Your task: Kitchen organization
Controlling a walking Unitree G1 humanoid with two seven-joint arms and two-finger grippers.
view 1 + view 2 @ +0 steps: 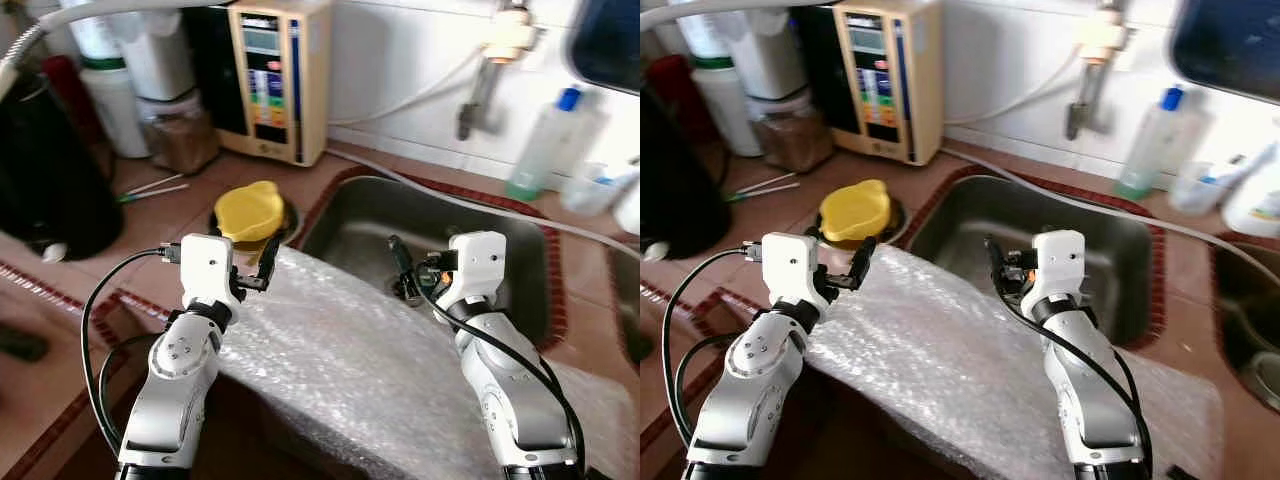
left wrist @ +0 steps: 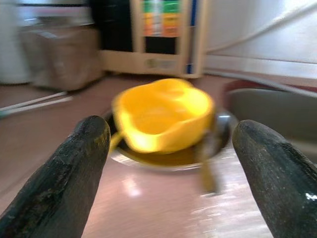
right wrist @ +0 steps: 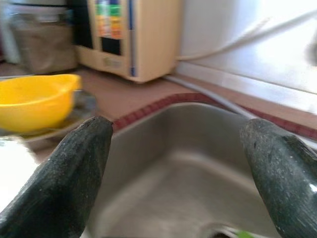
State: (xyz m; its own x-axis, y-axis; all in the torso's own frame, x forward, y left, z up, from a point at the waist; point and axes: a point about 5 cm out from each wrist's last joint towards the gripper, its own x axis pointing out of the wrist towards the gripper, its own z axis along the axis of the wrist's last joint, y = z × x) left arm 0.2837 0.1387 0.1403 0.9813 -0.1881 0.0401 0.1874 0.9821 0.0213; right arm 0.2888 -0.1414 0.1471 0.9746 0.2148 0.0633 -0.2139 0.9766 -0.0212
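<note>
A yellow bowl (image 1: 248, 211) sits tilted on a round metal dish (image 2: 168, 157) on the brown counter, just left of the steel sink (image 1: 500, 235). A sheet of bubble wrap (image 1: 350, 360) lies over the counter's front edge below both arms. My left gripper (image 1: 258, 268) hovers open just in front of the bowl, and the left wrist view shows the bowl between its fingertips (image 2: 91, 136). Over the sink's near edge my right gripper (image 1: 402, 268) is open and holds nothing; the basin shows between its fingers (image 3: 86, 144).
A beige water appliance (image 1: 270, 75) stands against the back wall, with a jar of brown contents (image 1: 180, 130) and white containers beside it. A black kettle (image 1: 50, 170) stands at far left. Thin sticks (image 1: 150, 188) lie on the counter. A blue-capped bottle (image 1: 545, 140) stands behind the sink.
</note>
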